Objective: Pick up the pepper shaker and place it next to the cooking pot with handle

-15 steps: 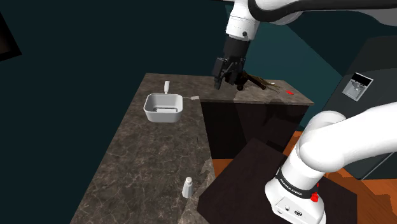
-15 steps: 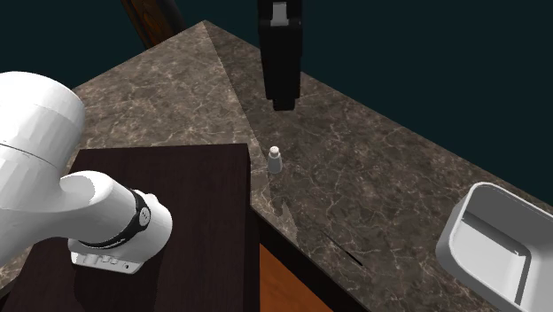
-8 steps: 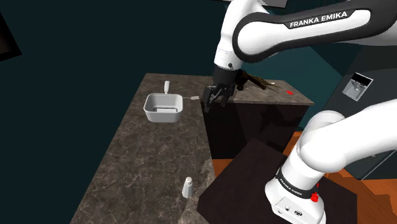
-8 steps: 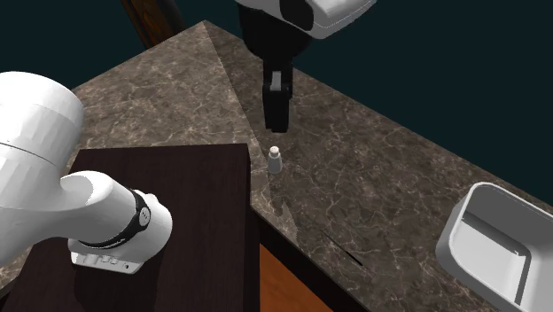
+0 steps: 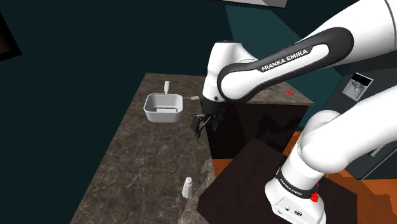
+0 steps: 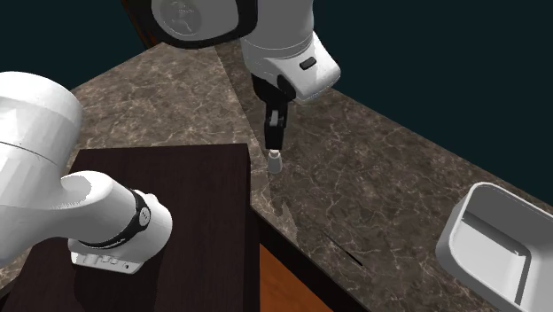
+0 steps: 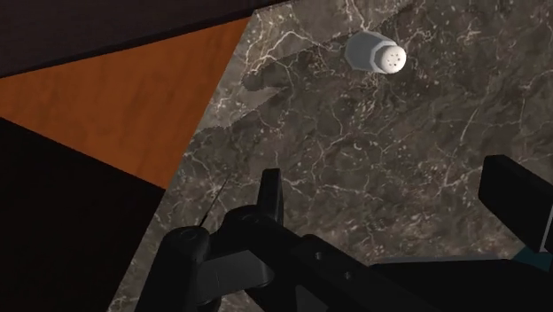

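The pepper shaker (image 5: 188, 187) is a small white bottle with a holed cap, standing upright near the marble counter's front edge, close to the stand. In the second exterior view the pepper shaker (image 6: 276, 160) stands just below the black fingers. The white square cooking pot (image 5: 164, 108) sits farther back on the counter, its short handle (image 5: 192, 98) pointing to the shoulder view's right. My gripper (image 5: 202, 121) hangs open in the air between the two, holding nothing. In the wrist view the shaker (image 7: 377, 53) lies well ahead of the gripper (image 7: 394, 199), whose fingers stand wide apart.
A small white bottle (image 5: 167, 86) stands behind the pot. A dark-fronted counter section of the same height with a few items on top adjoins the counter at the back right. The dark stand (image 5: 245, 184) and orange floor (image 7: 115, 106) border the counter's edge by the shaker.
The arm has swung down and toward the shoulder view's left, bringing the gripper lower over the counter, nearer the shaker. The fingers stayed open.
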`<state>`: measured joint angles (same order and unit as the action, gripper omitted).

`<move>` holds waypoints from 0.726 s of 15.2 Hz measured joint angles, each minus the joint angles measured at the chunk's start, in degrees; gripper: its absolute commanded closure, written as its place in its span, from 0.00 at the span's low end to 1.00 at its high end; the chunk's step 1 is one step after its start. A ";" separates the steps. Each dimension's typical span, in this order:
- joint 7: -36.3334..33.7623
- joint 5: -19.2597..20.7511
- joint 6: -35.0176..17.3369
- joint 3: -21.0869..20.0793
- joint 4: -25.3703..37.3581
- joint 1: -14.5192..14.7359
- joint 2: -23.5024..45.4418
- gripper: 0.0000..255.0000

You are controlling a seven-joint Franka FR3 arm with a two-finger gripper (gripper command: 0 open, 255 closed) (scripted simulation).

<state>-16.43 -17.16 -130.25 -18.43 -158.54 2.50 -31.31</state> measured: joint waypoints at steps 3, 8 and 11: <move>-2.58 -1.24 -6.88 -2.81 -0.96 0.33 6.06 0.00; -8.25 -0.89 -18.68 -7.73 -0.84 -0.11 18.22 0.00; -13.49 2.52 -26.62 -10.28 -0.68 -1.11 26.79 0.00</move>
<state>-29.92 -14.64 -156.87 -28.71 -159.22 1.39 -4.51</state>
